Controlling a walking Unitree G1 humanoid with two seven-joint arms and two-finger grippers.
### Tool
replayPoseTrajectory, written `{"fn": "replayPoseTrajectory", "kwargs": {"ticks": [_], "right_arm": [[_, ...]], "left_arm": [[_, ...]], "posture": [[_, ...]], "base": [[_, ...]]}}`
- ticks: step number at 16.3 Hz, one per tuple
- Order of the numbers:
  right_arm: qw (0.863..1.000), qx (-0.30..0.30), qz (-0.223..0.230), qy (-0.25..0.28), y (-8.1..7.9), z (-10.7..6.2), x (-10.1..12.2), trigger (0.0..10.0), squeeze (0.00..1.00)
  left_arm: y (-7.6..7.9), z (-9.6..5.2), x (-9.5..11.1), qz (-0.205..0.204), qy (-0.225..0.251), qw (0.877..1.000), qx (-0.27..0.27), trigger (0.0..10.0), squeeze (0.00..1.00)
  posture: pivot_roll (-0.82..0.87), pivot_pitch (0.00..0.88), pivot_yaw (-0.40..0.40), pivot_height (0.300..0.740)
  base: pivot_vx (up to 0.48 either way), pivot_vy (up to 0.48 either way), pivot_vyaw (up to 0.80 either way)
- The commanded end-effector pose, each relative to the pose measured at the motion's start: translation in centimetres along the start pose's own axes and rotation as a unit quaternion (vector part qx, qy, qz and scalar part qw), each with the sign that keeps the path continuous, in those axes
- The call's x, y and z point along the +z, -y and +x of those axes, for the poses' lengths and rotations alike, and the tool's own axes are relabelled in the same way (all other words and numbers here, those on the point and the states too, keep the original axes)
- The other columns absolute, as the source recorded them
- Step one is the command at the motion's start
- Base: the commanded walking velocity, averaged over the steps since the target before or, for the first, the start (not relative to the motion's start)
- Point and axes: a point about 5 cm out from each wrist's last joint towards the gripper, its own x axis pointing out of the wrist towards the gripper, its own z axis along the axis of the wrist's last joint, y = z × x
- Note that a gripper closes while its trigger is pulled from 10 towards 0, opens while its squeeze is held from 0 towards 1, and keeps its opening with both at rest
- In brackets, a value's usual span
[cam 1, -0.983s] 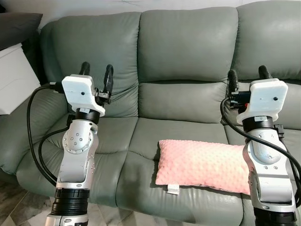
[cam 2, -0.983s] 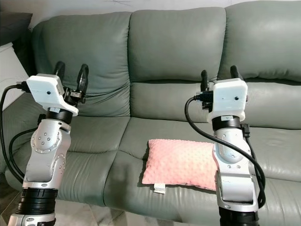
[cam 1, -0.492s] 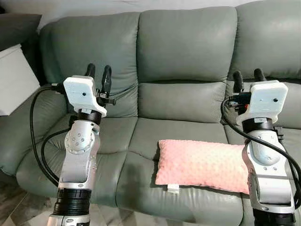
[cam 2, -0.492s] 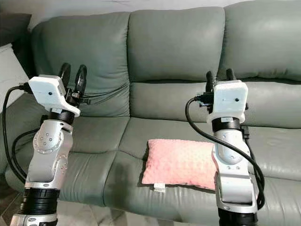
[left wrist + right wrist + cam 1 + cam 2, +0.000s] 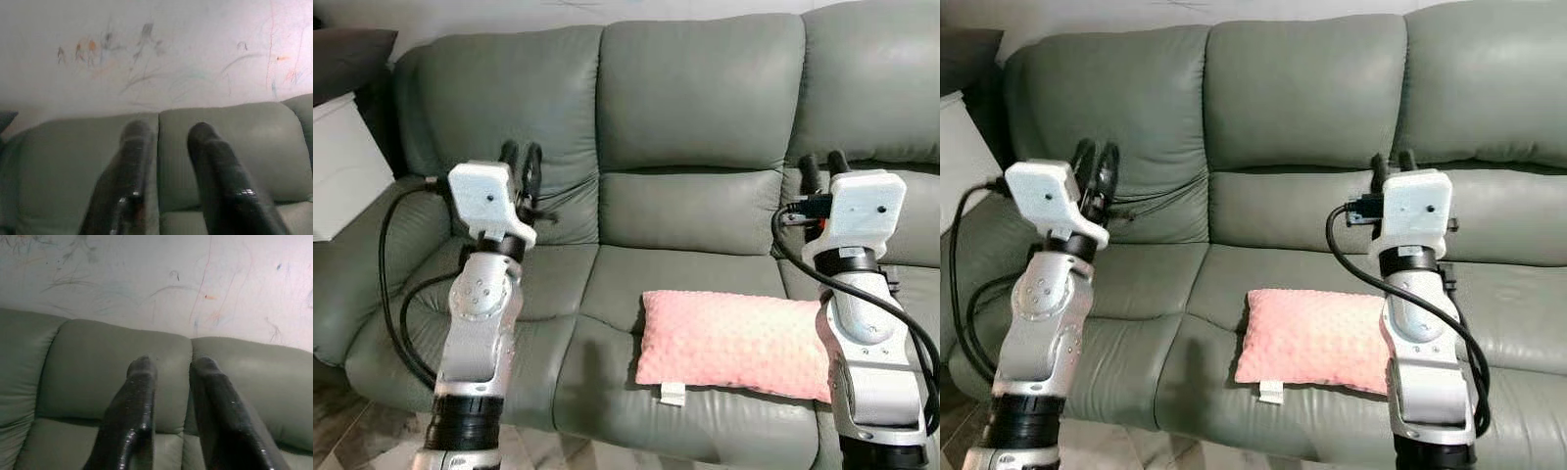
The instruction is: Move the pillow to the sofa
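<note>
Pink pillow [image 5: 734, 345] lying flat on the sofa [image 5: 705, 98] seat, right of centre, near the front edge. Left claw [image 5: 522, 157] raised over the left seat, right claw [image 5: 824, 164] over the right; each empty, fingers [image 5: 134, 416] a little apart, pointing at the backrest.

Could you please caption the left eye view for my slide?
Pink pillow lying on the grey sofa, both grippers raised clear of it.
</note>
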Motion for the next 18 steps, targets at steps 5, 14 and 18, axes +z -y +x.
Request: {"fn": "replayPoseTrajectory", "kwargs": {"ticks": [5,14,18], "right_arm": [[0.999,0.021,0.024,-0.041,-0.6,-0.9,-1.6,10.0,1.0],[0.995,0.037,0.031,-0.093,-0.6,-2.7,-4.4,10.0,1.0],[0.994,0.04,0.026,-0.102,-0.7,-3.2,-5.0,10.0,1.0]], "left_arm": [[-2.3,-3.1,-4.5,0.007,-0.095,0.995,0.03,10.0,1.0],[-3.9,-7.5,-9.3,0.026,-0.202,0.979,0.029,10.0,1.0],[-4.6,-8.3,-9.9,0.034,-0.209,0.977,0.035,10.0,1.0]], "posture": [[-0.18,0.0,0.101,0.74],[-0.18,0.0,0.098,0.74],[-0.18,0.0,0.095,0.74]], "base": [[0.0,0.0,0.0],[0.0,0.0,0.0],[0.0,0.0,0.0]]}}
